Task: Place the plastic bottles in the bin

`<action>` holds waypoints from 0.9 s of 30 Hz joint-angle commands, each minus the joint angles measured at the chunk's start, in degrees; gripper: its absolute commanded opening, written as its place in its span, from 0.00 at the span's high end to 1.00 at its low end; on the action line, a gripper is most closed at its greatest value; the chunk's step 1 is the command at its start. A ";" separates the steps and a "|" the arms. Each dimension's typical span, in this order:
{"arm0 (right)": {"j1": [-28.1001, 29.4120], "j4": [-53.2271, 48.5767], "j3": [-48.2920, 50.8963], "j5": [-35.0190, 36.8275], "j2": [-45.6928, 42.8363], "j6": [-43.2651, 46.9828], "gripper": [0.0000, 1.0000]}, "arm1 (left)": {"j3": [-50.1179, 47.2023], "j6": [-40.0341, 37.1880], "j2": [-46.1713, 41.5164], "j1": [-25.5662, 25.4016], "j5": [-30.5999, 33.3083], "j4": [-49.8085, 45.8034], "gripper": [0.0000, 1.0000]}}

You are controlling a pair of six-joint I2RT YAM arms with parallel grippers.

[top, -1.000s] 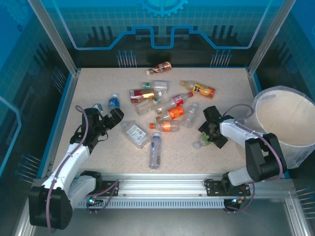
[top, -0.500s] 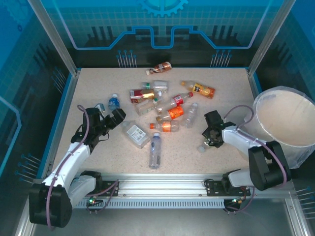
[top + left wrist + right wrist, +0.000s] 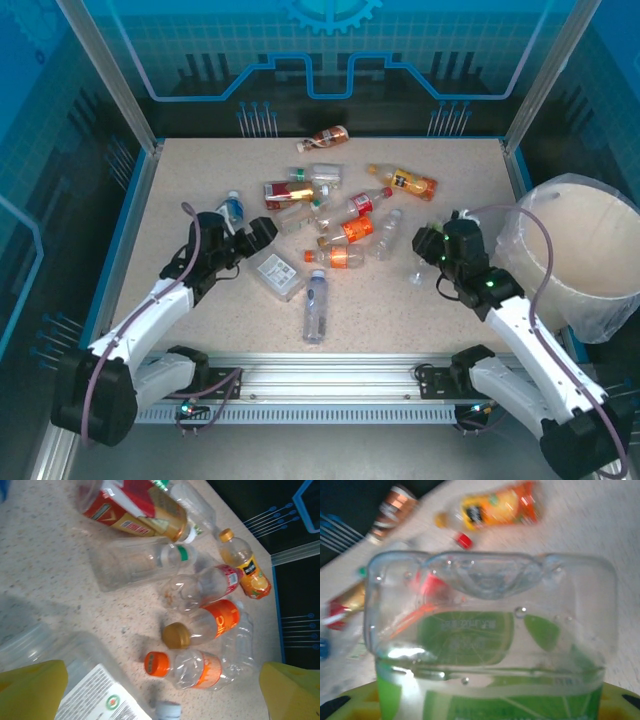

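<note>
Several plastic bottles lie in a loose pile mid-table, among them an orange-label one [image 3: 348, 231], a red-label one [image 3: 285, 192] and a juice bottle [image 3: 405, 182]. My right gripper [image 3: 432, 247] is shut on a clear bottle with a green label [image 3: 490, 645], held off the table to the left of the bin [image 3: 600, 310]. That bottle sits close in front of the right wrist camera. My left gripper [image 3: 252, 238] is open beside a square white-label bottle [image 3: 275, 272]. Between its yellow fingers [image 3: 32, 690] lie the white-label bottle [image 3: 95, 690] and an orange-capped bottle [image 3: 185, 667].
A brown bottle [image 3: 325, 137] lies alone near the back wall. A blue-capped bottle [image 3: 315, 305] lies toward the front rail, and a small blue bottle [image 3: 232, 208] sits just behind my left gripper. Blue frame edges bound the table on both sides.
My right gripper has shut on the green-label bottle and lifted it off the table, swinging back. My left gripper, still open, has moved right toward the white-label bottle.
</note>
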State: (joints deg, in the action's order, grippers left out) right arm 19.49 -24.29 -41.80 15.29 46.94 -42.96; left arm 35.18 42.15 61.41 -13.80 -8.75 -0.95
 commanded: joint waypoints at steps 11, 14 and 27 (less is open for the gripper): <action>0.10 -9.57 -31.86 4.12 1.03 30.66 0.57 | 7.08 0.24 5.38 -5.07 1.63 4.11 0.01; -1.51 -10.36 -35.76 12.96 1.60 34.40 0.57 | 7.65 0.61 5.96 -5.09 1.48 4.36 0.01; -38.01 -19.96 -39.70 9.69 4.85 28.20 0.59 | 8.16 0.88 7.07 -5.36 1.00 4.82 0.01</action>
State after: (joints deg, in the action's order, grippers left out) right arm -13.34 -40.71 -80.49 29.06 51.03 -12.34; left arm 41.69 42.15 67.85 -18.50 -8.19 2.96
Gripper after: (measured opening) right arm 0.521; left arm 0.988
